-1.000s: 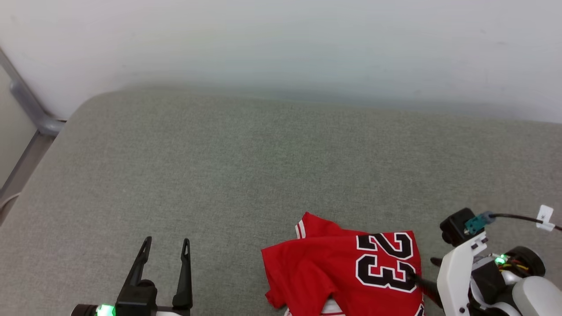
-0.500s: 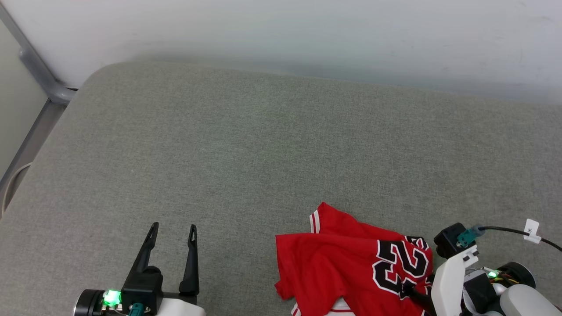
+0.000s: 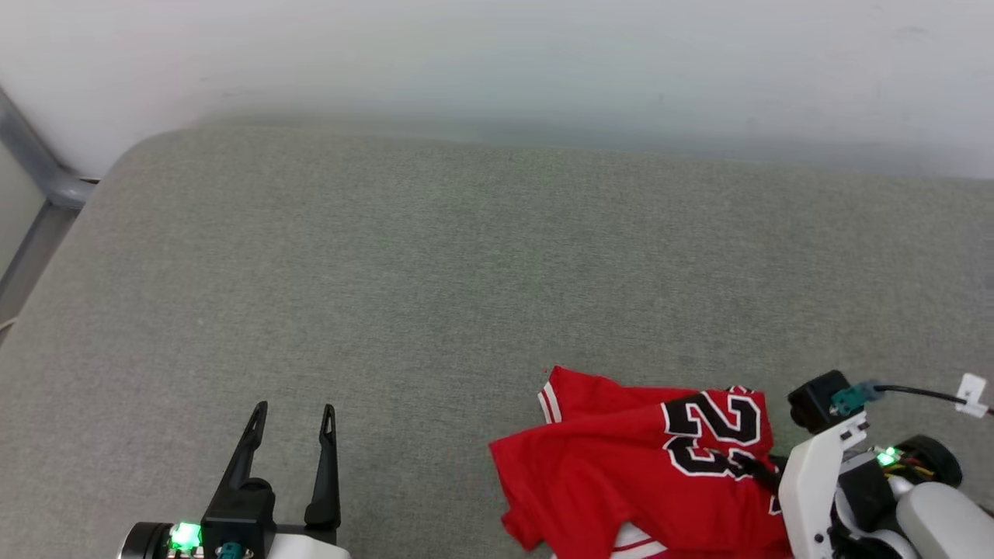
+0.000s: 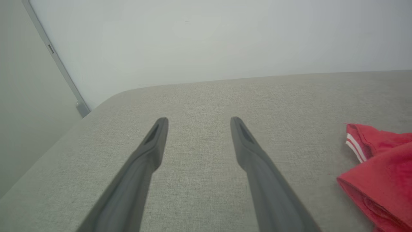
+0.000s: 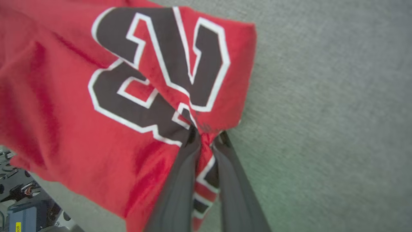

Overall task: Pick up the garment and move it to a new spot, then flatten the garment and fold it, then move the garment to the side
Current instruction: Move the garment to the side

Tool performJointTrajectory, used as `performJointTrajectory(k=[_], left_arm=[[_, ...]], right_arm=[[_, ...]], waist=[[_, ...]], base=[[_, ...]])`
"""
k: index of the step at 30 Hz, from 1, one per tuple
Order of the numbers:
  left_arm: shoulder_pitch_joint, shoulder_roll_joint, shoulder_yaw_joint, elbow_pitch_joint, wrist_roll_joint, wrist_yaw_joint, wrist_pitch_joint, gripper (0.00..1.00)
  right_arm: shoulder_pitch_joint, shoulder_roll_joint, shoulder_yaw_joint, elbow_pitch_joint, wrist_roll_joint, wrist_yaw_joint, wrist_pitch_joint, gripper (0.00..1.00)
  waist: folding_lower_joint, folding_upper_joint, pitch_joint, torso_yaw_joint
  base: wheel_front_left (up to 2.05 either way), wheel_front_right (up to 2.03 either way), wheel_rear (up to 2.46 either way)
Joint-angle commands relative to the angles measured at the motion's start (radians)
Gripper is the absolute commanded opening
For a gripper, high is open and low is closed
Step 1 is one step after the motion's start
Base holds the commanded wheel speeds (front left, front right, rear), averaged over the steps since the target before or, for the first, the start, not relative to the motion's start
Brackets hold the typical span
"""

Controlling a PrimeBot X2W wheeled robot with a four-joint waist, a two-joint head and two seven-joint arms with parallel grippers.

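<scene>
The garment (image 3: 613,473), a bright red jersey with a black-and-white "23" and striped trim, lies crumpled at the near right of the grey cushion (image 3: 466,272). My right gripper (image 3: 755,469) is shut on a fold of the garment (image 5: 154,80) beside the number; in the right wrist view its dark fingers (image 5: 180,180) pinch red cloth between them. The left gripper (image 3: 293,411) stands open at the lower left with nothing between its fingers (image 4: 151,145), well left of the garment's edge (image 4: 379,167).
A pale wall (image 3: 497,62) runs behind the cushion. A grey metal post (image 3: 39,171) stands at the far left corner. The cushion's left edge drops off near the post. A black cable with a white tag (image 3: 971,388) trails from my right wrist.
The head camera has shifted. The right gripper has moved down and closed on the garment, which lies much as before. The left gripper stays open.
</scene>
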Motion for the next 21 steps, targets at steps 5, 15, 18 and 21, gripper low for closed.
performJointTrajectory(k=[5,15,18,21], left_arm=[[-0.003,0.003,0.014,-0.012,-0.005,0.002,-0.002,1.0],[-0.04,0.01,0.017,-0.029,0.005,-0.002,-0.002,1.0],[-0.049,0.017,0.021,-0.032,0.009,-0.002,-0.002,1.0],[-0.061,0.021,0.024,-0.035,0.01,-0.002,-0.002,1.0]], right_arm=[[-0.055,-0.051,-0.035,-0.022,-0.036,-0.002,-0.025,0.0],[-0.116,-0.103,-0.152,-0.02,-0.063,-0.002,-0.06,0.0],[-0.131,-0.099,-0.191,-0.014,-0.067,-0.002,-0.073,0.0],[-0.14,-0.091,-0.211,-0.015,-0.073,-0.002,-0.078,0.0]], waist=[[0.0,0.0,0.025,-0.094],[0.0,0.0,0.082,-0.227],[0.0,0.0,0.103,-0.252],[0.0,0.0,0.119,-0.263]], base=[[0.0,0.0,0.0],[0.0,0.0,0.0],[0.0,0.0,0.0],[0.0,0.0,0.0]])
